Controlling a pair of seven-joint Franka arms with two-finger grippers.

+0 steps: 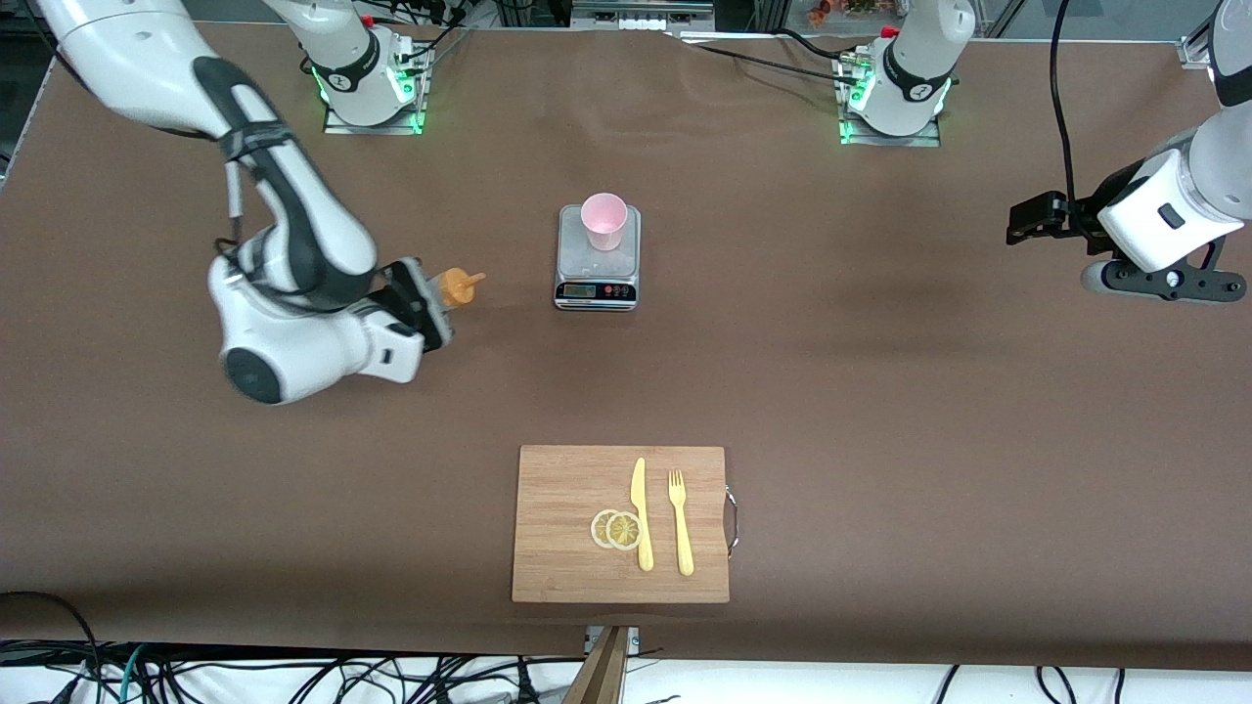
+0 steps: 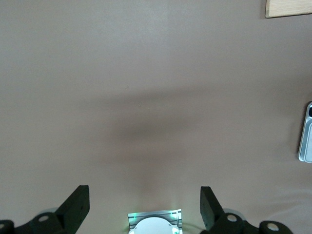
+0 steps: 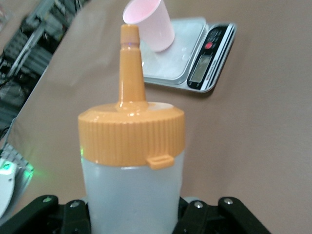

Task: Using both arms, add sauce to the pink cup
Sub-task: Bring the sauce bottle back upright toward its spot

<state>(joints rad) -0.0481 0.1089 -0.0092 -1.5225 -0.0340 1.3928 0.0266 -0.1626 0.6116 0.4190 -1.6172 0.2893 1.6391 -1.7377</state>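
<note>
Sauce bottle [image 3: 131,165] reads as translucent whitish plastic with a ribbed orange cap and a long orange nozzle; from the front I see only the cap and nozzle [image 1: 458,286] poking out past the right gripper [image 1: 430,305], tipped sideways with the nozzle aimed toward the scale. The right gripper pinches the bottle body, held up in the air over bare table toward the right arm's end. My right wrist view shows the whitish body seated between the black fingers [image 3: 63,217], which the front hides. Pink cup [image 1: 603,221] stands upright on the grey scale [image 1: 598,256], pale pink, slightly tapered; the wrist view gives the cup [image 3: 148,23] and the scale [image 3: 192,56] past the nozzle tip. The scale has a small display and red buttons; I can read no writing on them. Left gripper [image 1: 1017,223] hangs over the table at the left arm's end, waiting; its wrist view shows the two fingers [image 2: 75,207] spread wide with nothing between them. Nearer the camera, a wooden board [image 1: 567,548] carries two lemon slices [image 1: 616,529], a yellow knife [image 1: 641,513] and a yellow fork [image 1: 680,523].
</note>
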